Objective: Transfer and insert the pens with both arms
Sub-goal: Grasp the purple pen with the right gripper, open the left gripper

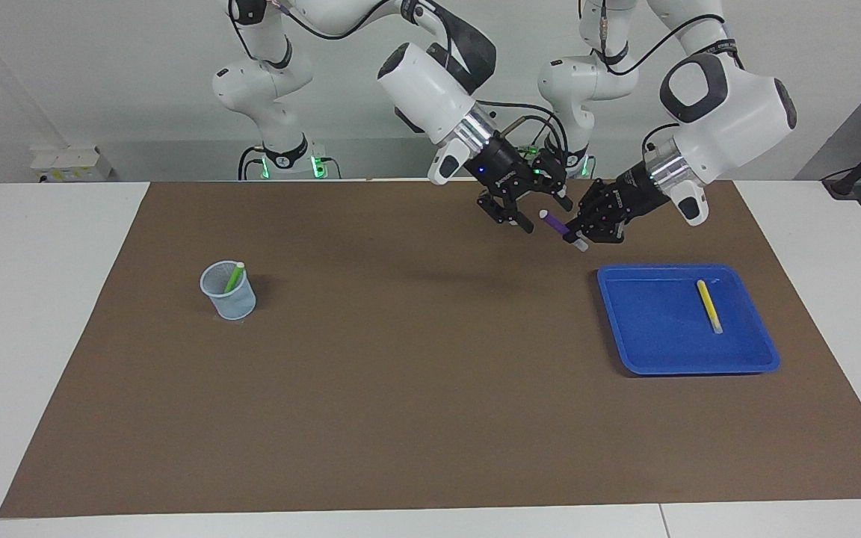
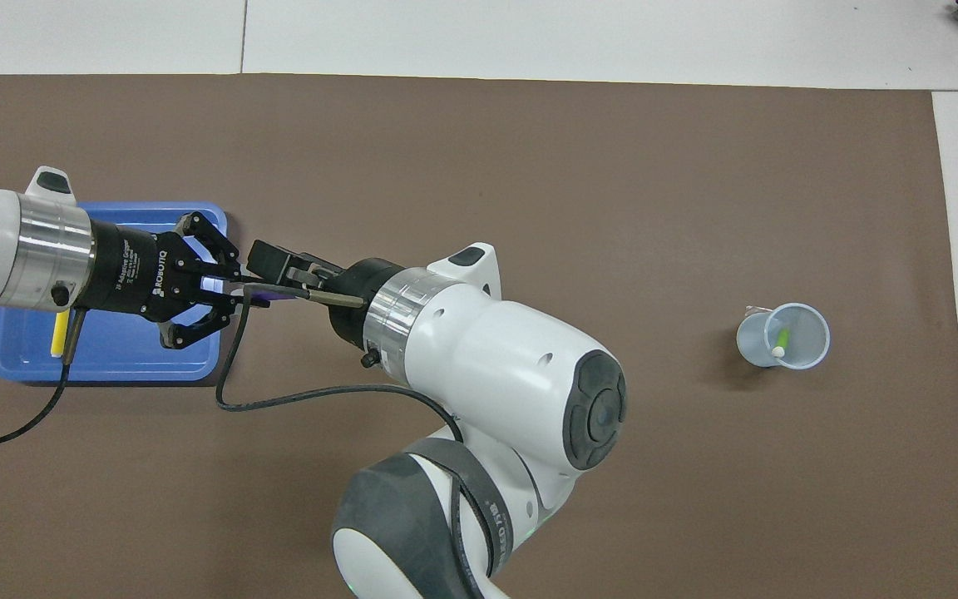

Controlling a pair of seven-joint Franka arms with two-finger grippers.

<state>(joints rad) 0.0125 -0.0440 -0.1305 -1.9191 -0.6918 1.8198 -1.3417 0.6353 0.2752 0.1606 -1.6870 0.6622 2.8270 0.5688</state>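
Brown mat over white table, pale wall

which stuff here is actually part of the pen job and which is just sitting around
Part of the job:
- purple pen, held by the left gripper
- right gripper, at the pen's free end
- yellow pen in the blue tray
- green pen in the plastic cup

Lying about:
- white boxes
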